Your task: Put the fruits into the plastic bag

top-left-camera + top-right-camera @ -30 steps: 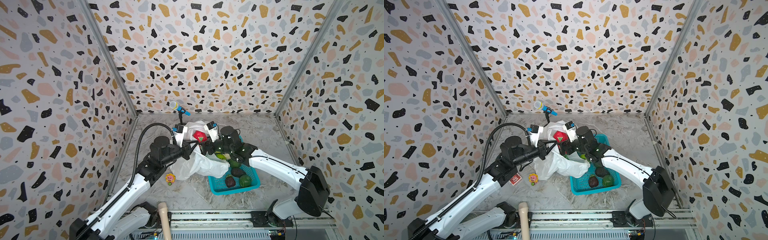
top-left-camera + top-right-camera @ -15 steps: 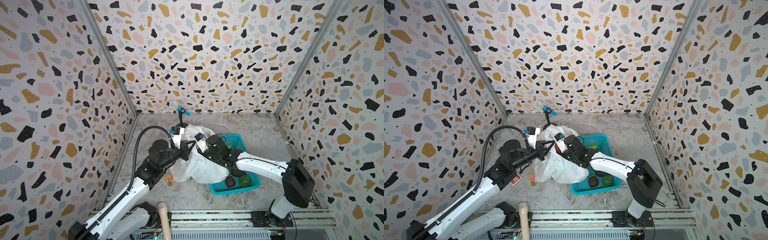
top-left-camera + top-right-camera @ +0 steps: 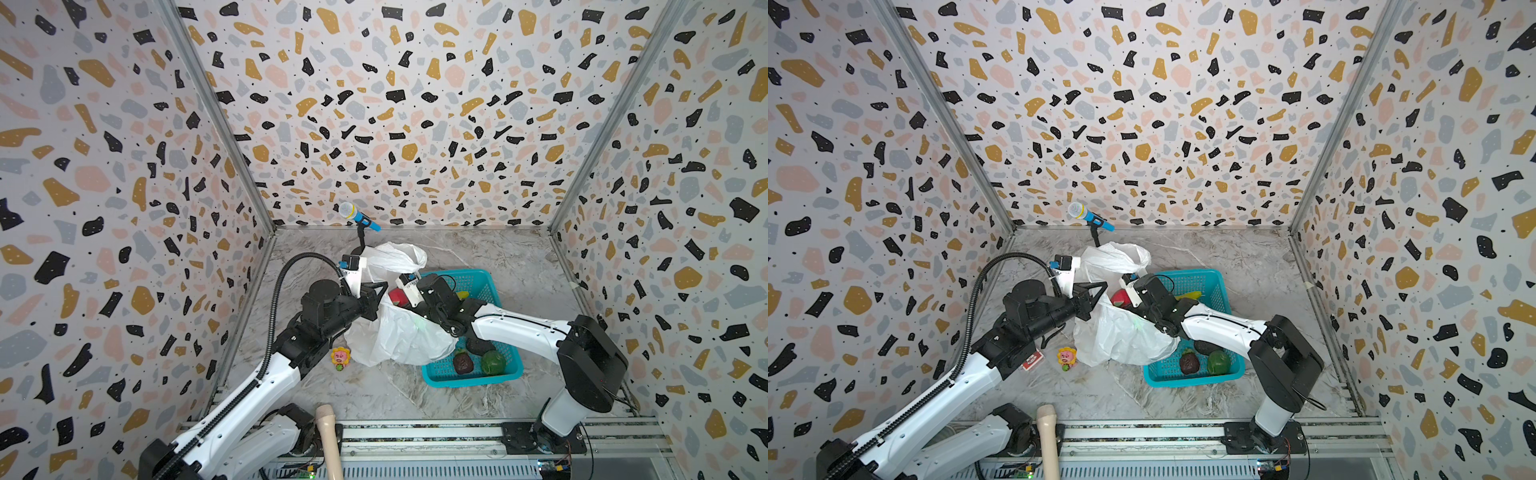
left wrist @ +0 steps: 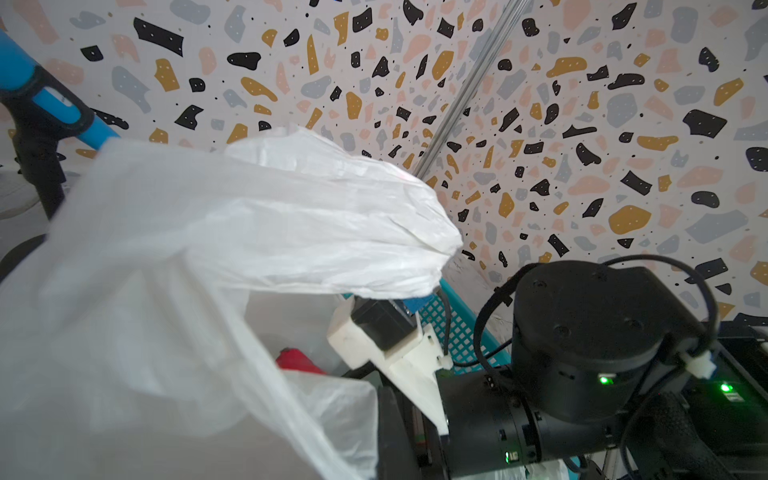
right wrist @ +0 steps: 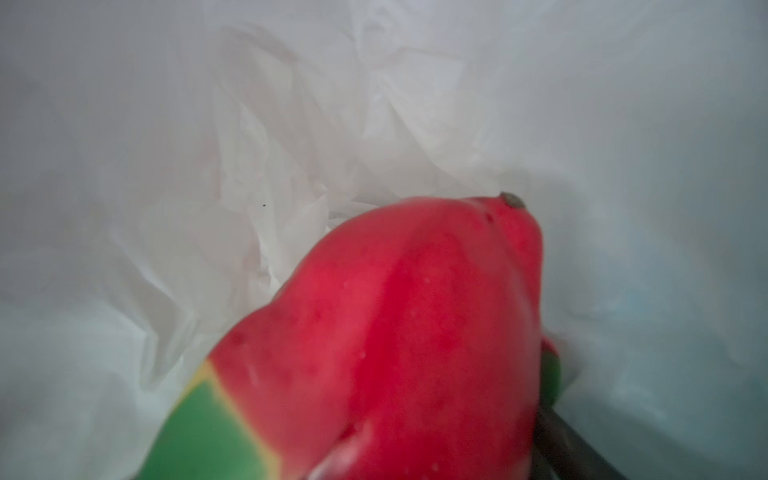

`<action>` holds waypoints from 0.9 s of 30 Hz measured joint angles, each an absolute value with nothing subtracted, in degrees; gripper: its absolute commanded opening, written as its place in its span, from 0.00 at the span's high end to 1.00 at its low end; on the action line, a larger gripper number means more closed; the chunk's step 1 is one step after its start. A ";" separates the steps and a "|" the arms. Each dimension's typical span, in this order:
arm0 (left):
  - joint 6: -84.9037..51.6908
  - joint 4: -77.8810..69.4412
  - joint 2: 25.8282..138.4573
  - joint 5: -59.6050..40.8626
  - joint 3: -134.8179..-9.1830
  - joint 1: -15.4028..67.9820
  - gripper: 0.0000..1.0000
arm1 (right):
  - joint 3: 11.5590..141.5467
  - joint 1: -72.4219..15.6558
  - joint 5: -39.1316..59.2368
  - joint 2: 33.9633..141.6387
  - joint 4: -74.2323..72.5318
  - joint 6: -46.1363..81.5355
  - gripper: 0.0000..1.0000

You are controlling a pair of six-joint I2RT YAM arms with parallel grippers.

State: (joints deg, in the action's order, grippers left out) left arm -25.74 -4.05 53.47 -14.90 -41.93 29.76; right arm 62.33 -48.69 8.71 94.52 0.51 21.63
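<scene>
Red dragon fruit (image 5: 395,332) in right pincer (image 3: 402,298), inside white plastic bag (image 3: 399,334)

red dragon fruit (image 5: 395,332) inside open white bag (image 3: 401,334)

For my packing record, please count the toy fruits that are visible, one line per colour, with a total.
Red toy dragon fruit with green scales: 1
Yellow toy banana: 1
Bright green bumpy round toy fruit: 1
Dark green toy fruit: 1
Dark brown toy fruit: 1
Total: 5 visible; the crinkly white plastic bag may hide more.
</scene>
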 measured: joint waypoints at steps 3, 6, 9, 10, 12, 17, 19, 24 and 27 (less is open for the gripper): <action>-25.74 -3.73 53.91 -14.92 -41.93 29.76 1.00 | 61.10 -45.80 6.76 92.92 1.74 21.58 0.65; -25.74 -2.74 53.95 -14.94 -42.26 29.76 1.00 | 60.82 -43.70 4.16 91.77 4.29 21.15 0.65; -25.74 -1.58 54.28 -15.16 -43.24 29.76 1.00 | 60.90 -42.81 2.13 91.33 6.33 20.01 0.65; -25.74 -1.19 54.46 -15.25 -43.70 29.76 1.00 | 61.04 -42.87 2.00 91.33 6.79 19.59 0.65; -25.74 -0.49 54.74 -15.42 -44.40 29.76 1.00 | 61.45 -43.18 1.98 91.33 7.49 18.74 0.65; -26.28 0.80 54.78 -15.70 -44.86 29.45 1.00 | 64.99 -44.10 2.02 91.31 9.63 17.08 0.65; -26.57 1.52 54.89 -16.08 -44.86 29.19 1.00 | 67.61 -44.56 2.13 91.33 10.07 16.38 0.65; -27.29 2.39 55.81 -17.37 -44.84 28.53 1.00 | 74.76 -45.65 2.15 91.37 10.26 15.44 0.64; -27.90 1.87 56.01 -18.72 -44.49 28.05 1.00 | 77.73 -46.30 2.17 92.18 9.54 15.35 0.64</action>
State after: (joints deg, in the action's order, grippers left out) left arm -27.90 1.87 56.01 -18.72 -44.49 28.05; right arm 77.73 -46.30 2.17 92.18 9.54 15.35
